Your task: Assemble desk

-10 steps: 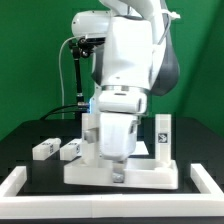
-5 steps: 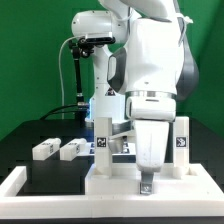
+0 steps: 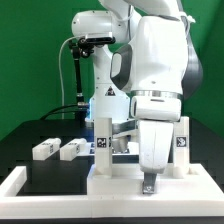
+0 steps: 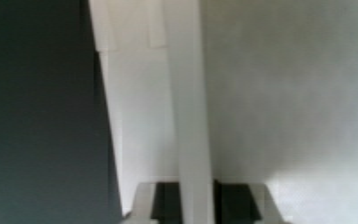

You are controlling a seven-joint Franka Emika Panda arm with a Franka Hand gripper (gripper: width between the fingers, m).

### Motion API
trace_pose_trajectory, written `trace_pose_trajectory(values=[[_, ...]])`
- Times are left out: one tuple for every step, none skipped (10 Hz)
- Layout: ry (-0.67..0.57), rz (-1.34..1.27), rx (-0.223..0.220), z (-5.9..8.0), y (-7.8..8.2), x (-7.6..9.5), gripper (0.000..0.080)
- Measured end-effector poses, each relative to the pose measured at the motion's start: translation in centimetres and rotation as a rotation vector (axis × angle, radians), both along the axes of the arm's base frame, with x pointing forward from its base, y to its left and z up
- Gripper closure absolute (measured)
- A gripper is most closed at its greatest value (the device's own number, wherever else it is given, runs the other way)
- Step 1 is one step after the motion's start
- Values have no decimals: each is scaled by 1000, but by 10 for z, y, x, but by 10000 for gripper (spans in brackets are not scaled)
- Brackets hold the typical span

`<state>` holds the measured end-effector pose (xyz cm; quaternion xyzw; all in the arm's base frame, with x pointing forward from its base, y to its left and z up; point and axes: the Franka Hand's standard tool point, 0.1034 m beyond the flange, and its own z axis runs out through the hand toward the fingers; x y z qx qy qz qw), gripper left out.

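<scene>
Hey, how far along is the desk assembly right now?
Looks about halfway. Done: two standing legs upright on the slab. In hand: the jaws are shut on the slab's front rim. Left: two loose legs lying on the table, not yet fitted.

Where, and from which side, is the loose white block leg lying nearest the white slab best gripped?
From above, probably, across its long sides at mid-length: this small white block leg lies flat on the black table, top uncovered.
</scene>
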<state>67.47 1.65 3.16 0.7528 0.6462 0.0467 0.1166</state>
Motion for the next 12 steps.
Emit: trace_pose_trajectory(values=[[1, 0, -1, 0, 0, 0, 738], [2, -1, -1, -1, -1, 0, 738], [2, -1, -1, -1, -1, -1, 557], [2, -1, -1, -1, -1, -1, 423], [2, -2, -1, -1, -1, -1, 423], [2, -2, -1, -1, -2, -1, 232], [2, -2, -1, -1, -2, -1, 175], [2, -2, -1, -1, -2, -1, 175], [3, -2, -1, -1, -2, -1, 155], [3, -3, -1, -1, -2, -1, 151], [3, -3, -1, -1, -2, -1, 151], [3, -3, -1, -1, -2, -1, 150]])
